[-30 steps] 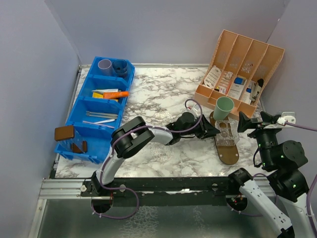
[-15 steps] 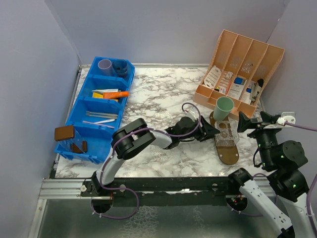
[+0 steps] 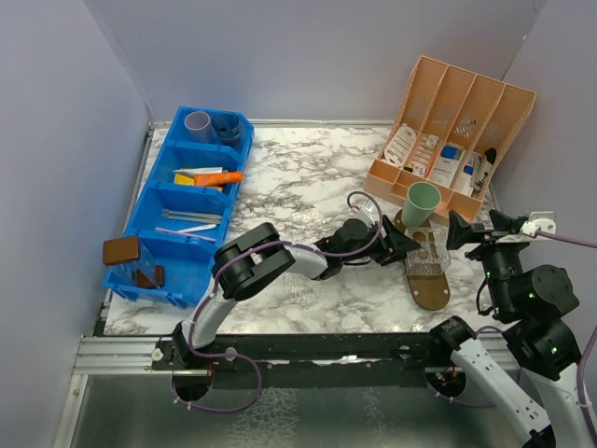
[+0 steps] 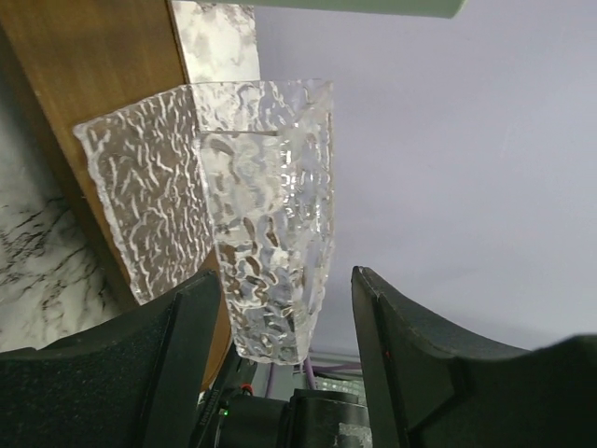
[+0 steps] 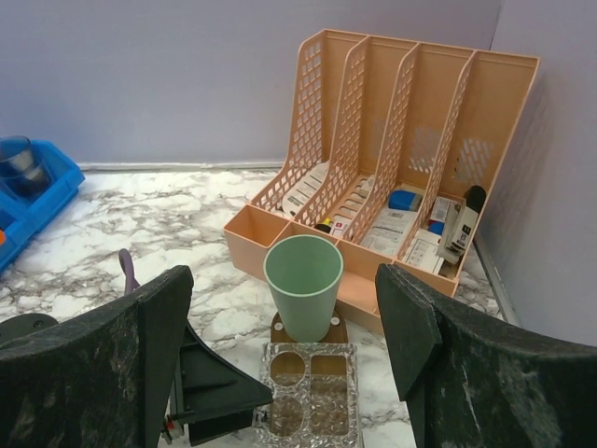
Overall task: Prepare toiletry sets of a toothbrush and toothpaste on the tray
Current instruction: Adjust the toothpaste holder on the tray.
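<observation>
The clear dimpled plastic holder [image 4: 270, 233] stands upright on the brown oval wooden tray [image 3: 432, 291], beside the mint green cup [image 3: 422, 203]. It lies straight between the fingers of the released left hand [image 3: 401, 245]; the right hand [image 3: 459, 230], spread and empty, hovers near.

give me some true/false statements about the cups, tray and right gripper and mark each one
1. The mint green cup stands upright on the wooden tray. True.
2. A toothbrush stands in the mint green cup. False: the right wrist view shows it empty.
3. The lilac cup and dark cup are on the tray. False: both sit in the far compartment of the blue bin.
4. The clear textured holder sits on the tray, just on the near side of the green cup. True.
5. The right gripper holds the orange tube. False: its jaws are open and empty, and the tube lies in the blue bin.
</observation>
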`<state>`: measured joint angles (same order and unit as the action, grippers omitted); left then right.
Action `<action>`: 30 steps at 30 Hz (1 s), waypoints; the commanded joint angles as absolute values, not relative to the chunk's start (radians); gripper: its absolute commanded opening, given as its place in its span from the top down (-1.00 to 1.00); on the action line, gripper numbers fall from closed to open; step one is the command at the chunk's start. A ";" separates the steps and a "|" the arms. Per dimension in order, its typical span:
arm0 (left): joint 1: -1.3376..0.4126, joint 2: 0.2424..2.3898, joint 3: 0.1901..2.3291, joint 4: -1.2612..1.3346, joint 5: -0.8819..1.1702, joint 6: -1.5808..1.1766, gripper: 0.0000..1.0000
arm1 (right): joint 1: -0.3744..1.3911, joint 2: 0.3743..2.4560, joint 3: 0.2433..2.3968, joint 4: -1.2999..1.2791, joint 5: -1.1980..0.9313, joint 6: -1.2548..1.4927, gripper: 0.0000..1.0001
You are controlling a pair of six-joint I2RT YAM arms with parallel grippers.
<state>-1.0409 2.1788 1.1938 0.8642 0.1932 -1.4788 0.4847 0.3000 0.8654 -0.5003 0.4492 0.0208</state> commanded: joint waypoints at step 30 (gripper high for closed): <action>-1.054 2.174 1.175 0.915 0.061 -1.504 0.57 | 0.509 0.288 0.855 -0.467 0.463 -0.004 -0.61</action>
